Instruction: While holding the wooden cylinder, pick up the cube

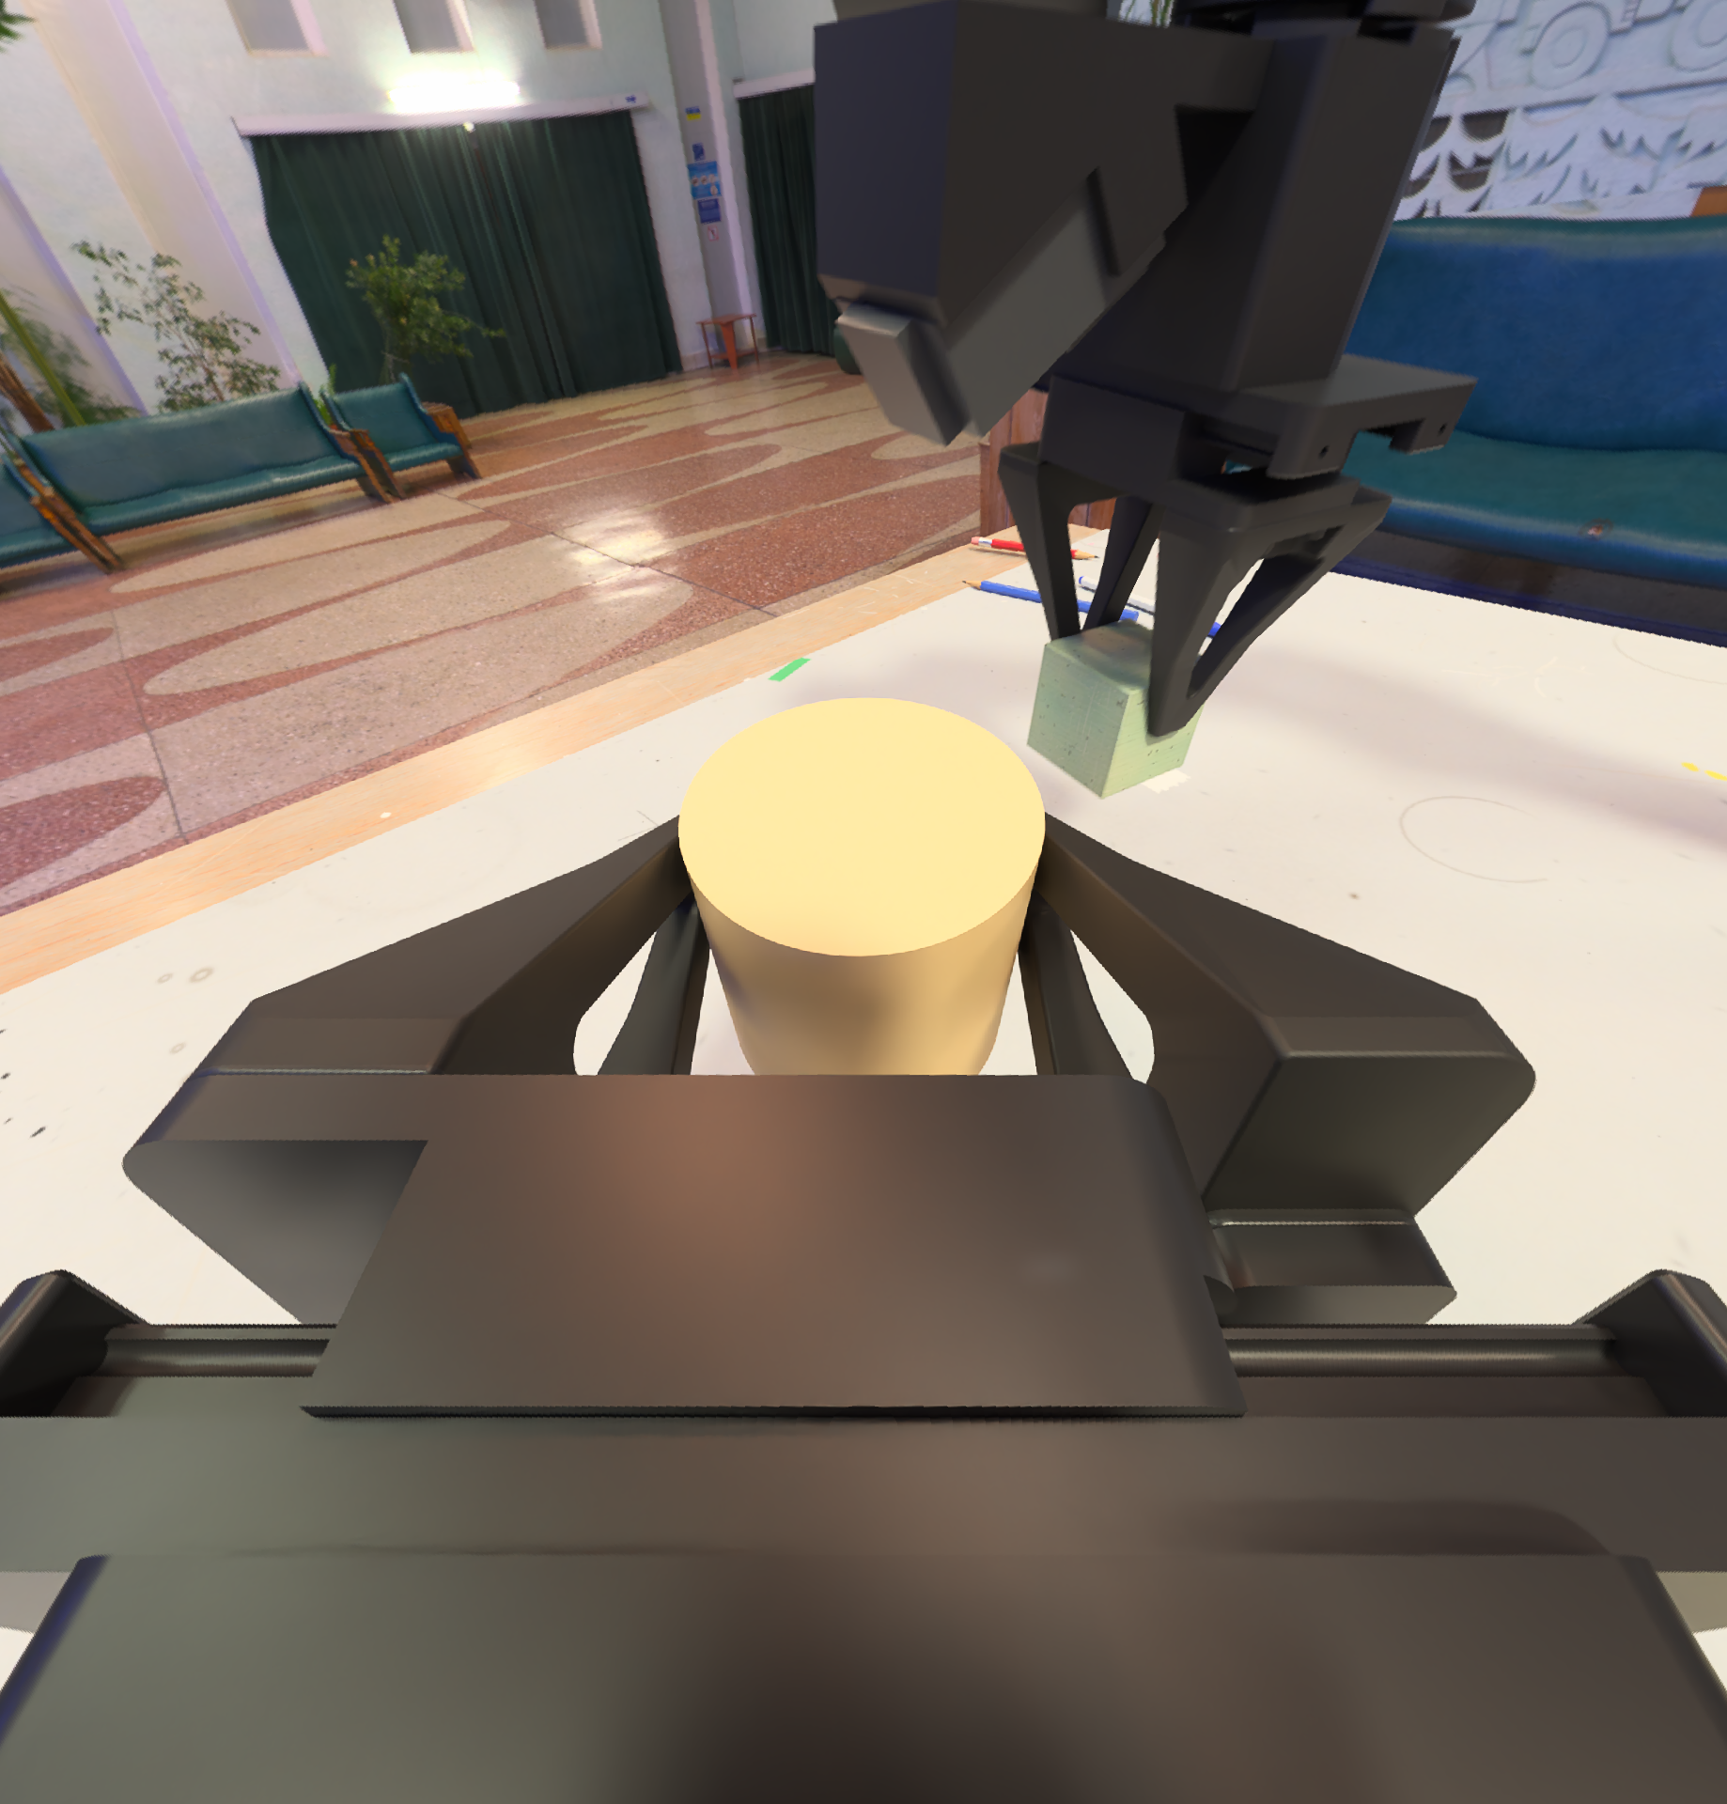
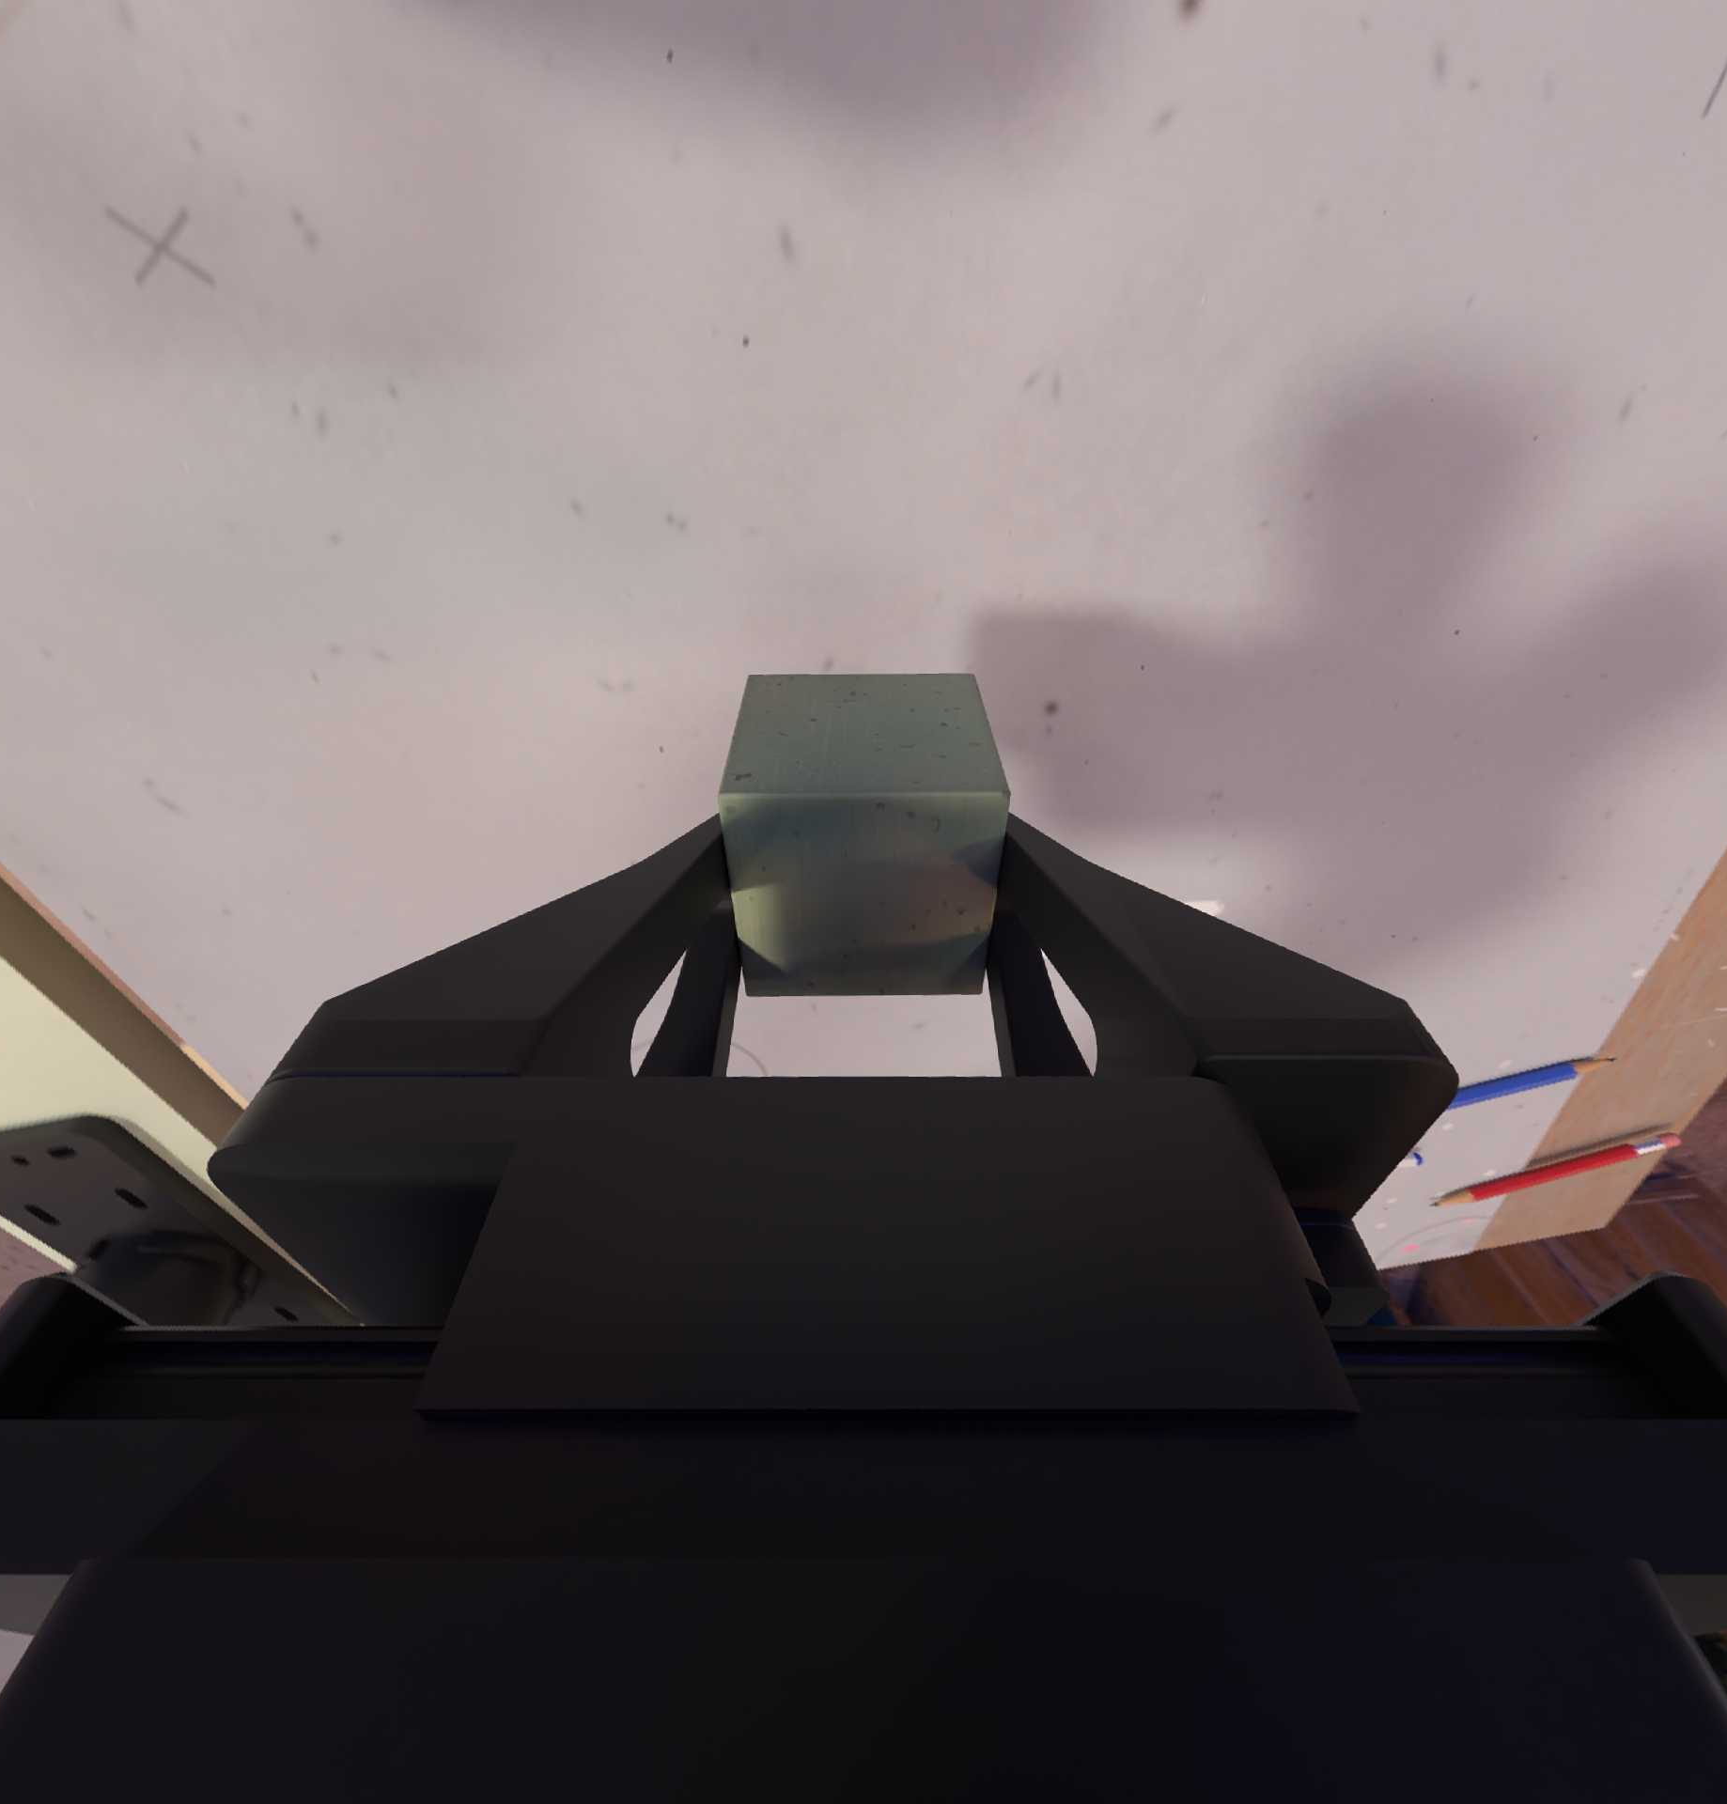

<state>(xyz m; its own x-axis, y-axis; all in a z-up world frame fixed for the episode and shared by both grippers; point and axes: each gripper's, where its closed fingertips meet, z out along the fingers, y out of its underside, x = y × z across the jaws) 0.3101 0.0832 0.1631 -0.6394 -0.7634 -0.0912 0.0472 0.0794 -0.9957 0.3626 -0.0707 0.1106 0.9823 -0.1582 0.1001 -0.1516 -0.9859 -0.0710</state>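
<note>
Close wrist views, shared cube (image 1: 1109, 708)

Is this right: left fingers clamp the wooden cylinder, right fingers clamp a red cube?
Not quite: the cube is pale green, not red, as the right wrist view shows. The rest holds: the left gripper clamps the wooden cylinder, and the right gripper clamps the cube.

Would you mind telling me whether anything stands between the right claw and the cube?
Nothing visible does: the right claw already has its fingers against both sides of the green cube. The pencils lie off to the side.
</note>
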